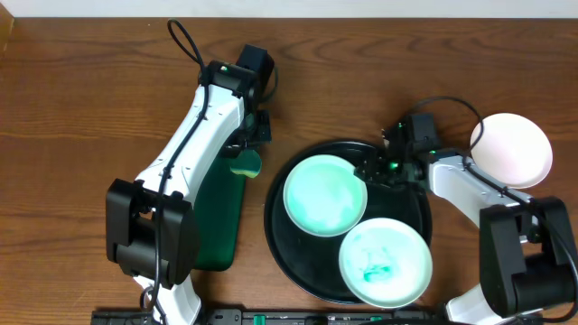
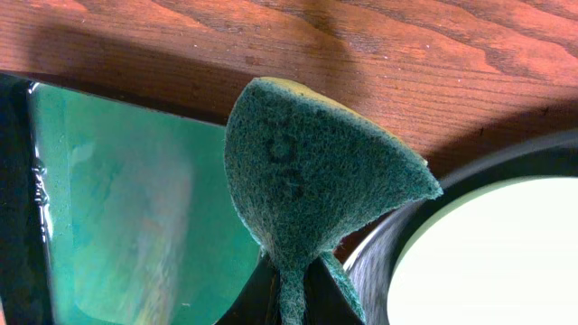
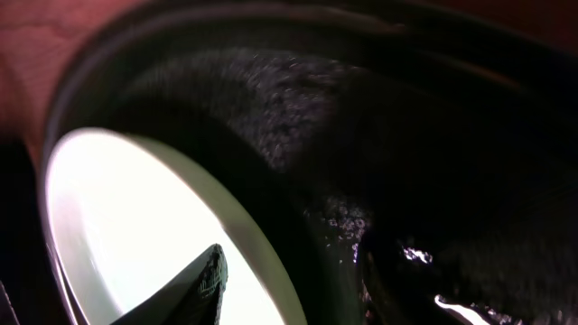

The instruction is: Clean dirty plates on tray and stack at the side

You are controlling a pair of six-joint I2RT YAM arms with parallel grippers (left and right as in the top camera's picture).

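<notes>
a brown wood table [image 1: 81, 99] carries everything. the round black tray [image 1: 293, 262] sits right of centre, with a green tray [image 1: 217, 226] just beside it on the left, partly under the left arm. two plates lie on the black tray, close together: a tinted plate [image 1: 325, 194] at the upper left, washed in pale turquoise, and a smeared plate [image 1: 386, 262] at the lower right, with green streaks in its middle. a plain white plate [image 1: 511, 149] lies on the bare table, right of the black tray and apart from it. the left gripper [image 2: 291, 298] is pressed together on a folded green sponge [image 2: 307, 171], held between the green tray and the black tray's rim. the right gripper [image 1: 381, 168] hangs low over the black tray's upper right, at the tinted plate's edge; one finger [image 3: 203, 280] shows over white plate surface, but i cannot tell how the jaws stand.
</notes>
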